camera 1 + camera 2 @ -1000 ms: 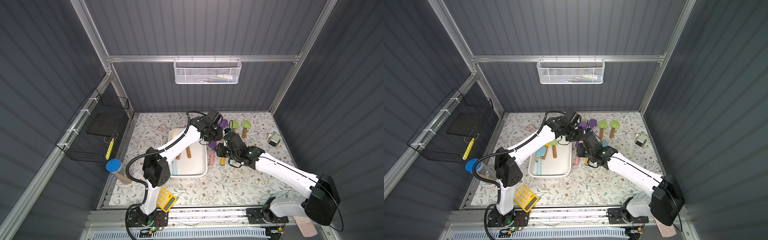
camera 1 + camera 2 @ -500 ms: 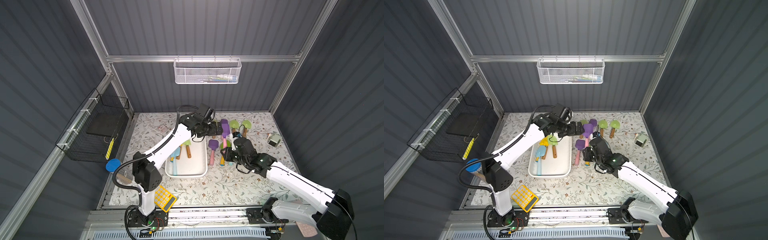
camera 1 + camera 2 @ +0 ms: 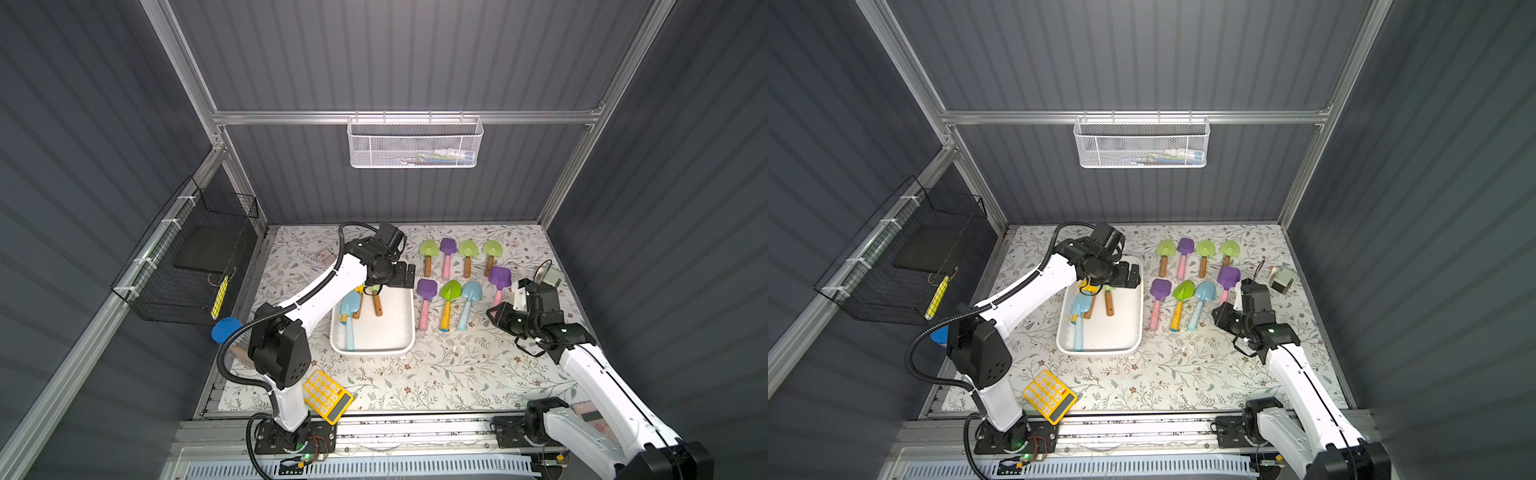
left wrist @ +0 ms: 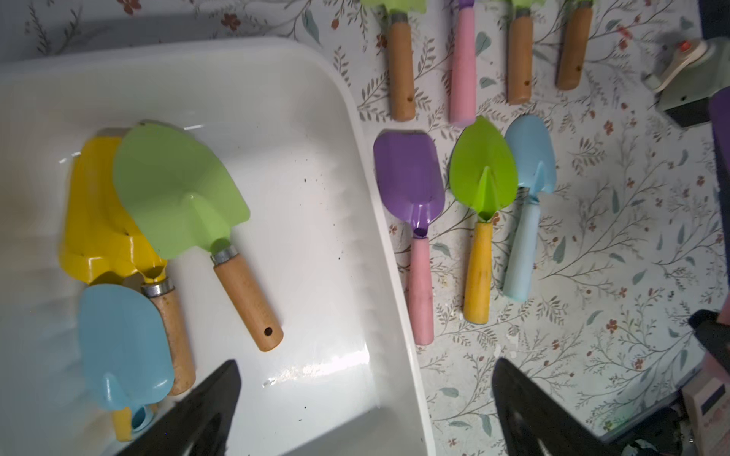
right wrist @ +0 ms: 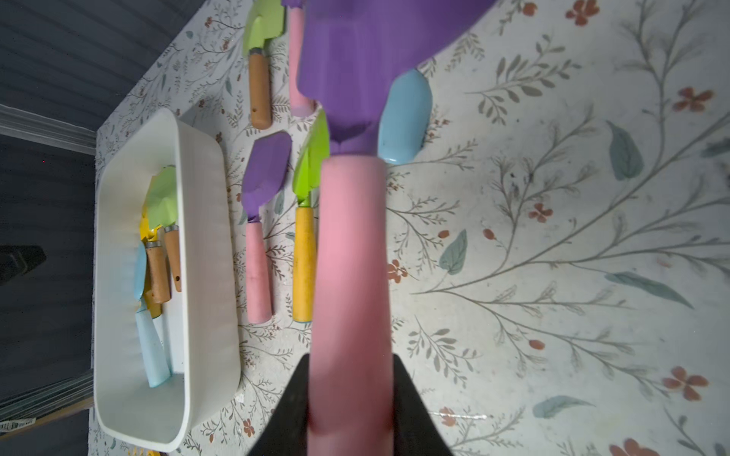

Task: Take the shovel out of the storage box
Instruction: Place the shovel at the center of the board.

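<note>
The white storage box (image 3: 374,351) (image 3: 1113,328) lies on the floral mat, left of centre. In it are a green shovel (image 4: 181,185) with a wooden handle, a yellow shovel (image 4: 95,221) and a blue shovel (image 4: 122,347). My left gripper (image 3: 401,274) (image 4: 365,363) hovers open over the box's far right corner, holding nothing. My right gripper (image 3: 500,309) (image 5: 350,359) is shut on the pink handle of a purple shovel (image 3: 499,276) (image 5: 355,59). It holds that shovel above the mat, right of the box.
Several shovels lie in two rows on the mat, a far row (image 3: 448,246) and a near row (image 3: 450,291). A small grey device (image 3: 550,276) sits far right. A yellow calculator (image 3: 326,395) lies at the front edge. A blue-lidded jar (image 3: 225,330) stands left.
My left gripper has opened, let go of the purple shovel and pulled back over the box. My right arm has carried that shovel to the right.
</note>
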